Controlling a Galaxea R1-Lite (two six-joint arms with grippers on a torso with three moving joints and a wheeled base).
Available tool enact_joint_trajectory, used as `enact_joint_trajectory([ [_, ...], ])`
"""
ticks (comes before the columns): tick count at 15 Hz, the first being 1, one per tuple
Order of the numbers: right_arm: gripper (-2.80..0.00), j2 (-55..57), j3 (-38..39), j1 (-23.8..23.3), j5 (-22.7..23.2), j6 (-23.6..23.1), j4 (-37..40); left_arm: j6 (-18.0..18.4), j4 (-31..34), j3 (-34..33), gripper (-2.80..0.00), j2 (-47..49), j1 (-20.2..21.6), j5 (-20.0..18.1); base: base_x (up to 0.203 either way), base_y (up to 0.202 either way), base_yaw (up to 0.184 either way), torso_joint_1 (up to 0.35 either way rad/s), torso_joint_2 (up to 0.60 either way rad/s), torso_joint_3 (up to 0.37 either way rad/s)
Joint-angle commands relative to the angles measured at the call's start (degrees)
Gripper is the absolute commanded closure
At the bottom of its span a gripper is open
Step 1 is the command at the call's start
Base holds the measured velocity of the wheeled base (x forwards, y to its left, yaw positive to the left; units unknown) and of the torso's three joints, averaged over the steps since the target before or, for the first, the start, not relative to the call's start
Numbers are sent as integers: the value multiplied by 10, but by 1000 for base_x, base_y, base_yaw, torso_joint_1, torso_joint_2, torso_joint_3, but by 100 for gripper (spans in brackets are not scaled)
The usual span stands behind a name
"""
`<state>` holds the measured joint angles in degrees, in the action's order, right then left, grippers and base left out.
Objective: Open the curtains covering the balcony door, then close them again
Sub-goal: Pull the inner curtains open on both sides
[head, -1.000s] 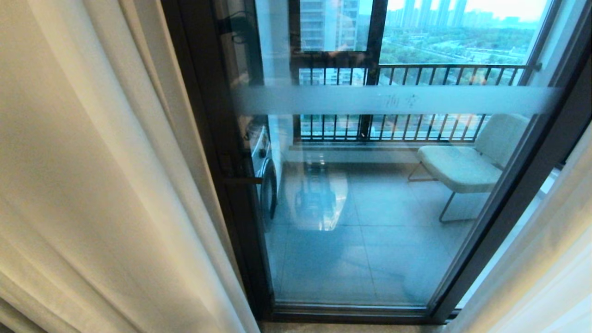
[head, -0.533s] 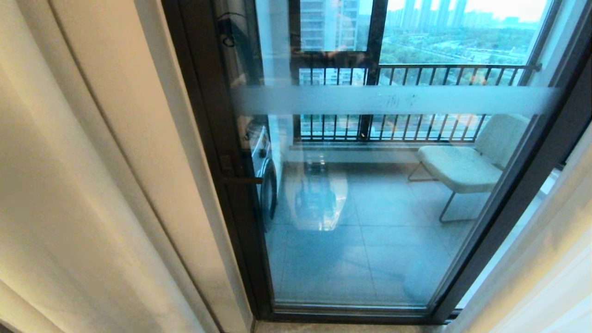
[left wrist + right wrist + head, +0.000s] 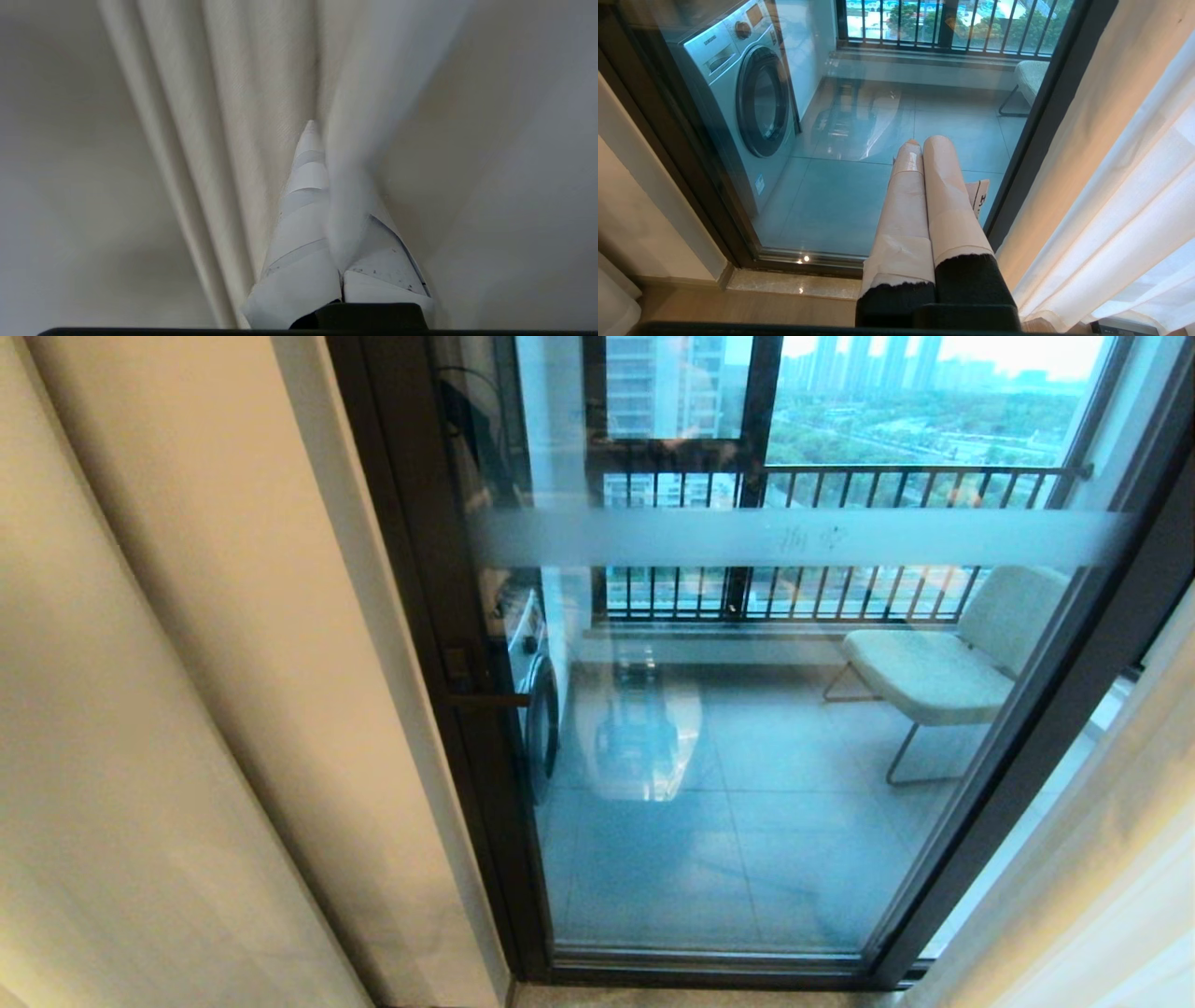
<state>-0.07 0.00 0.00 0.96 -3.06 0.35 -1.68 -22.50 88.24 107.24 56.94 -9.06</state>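
Curtains (image 3: 243,93) pinched in my left gripper (image 3: 322,140) (right gripper (image 3: 924,142) pressed together, idle); balcony door (image 3: 747,756) uncovered.

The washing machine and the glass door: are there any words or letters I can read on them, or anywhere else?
Washing machine: a small brand word on its top panel, too small to read.
Frosted band on the balcony door: faint characters, too blurred to read.
Paper tag behind the right claw: a partly hidden dark mark, not readable.

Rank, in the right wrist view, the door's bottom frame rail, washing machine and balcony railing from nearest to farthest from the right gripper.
From the right gripper:
1. Bottom frame rail, just below.
2. Washing machine, behind the glass, beside.
3. Balcony railing, at the balcony's far edge.
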Motion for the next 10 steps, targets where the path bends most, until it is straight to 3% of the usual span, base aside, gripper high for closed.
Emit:
enact_joint_trajectory([
  [1,0,1,0,0,0,0,0,-1,-15,16,0,-9,-17,-1,0,0,0,0,0,0],
  [5,0,1,0,0,0,0,-1,-2,-12,22,0,-52,-45,-1,0,0,0,0,0,0],
  [8,0,1,0,0,0,0,0,-9,-3,20,0,-84,-60,-63,0,0,0,0,0,0],
  [10,0,1,0,0,0,0,0,-10,15,6,0,-109,-76,-78,0,0,0,0,0,0],
])
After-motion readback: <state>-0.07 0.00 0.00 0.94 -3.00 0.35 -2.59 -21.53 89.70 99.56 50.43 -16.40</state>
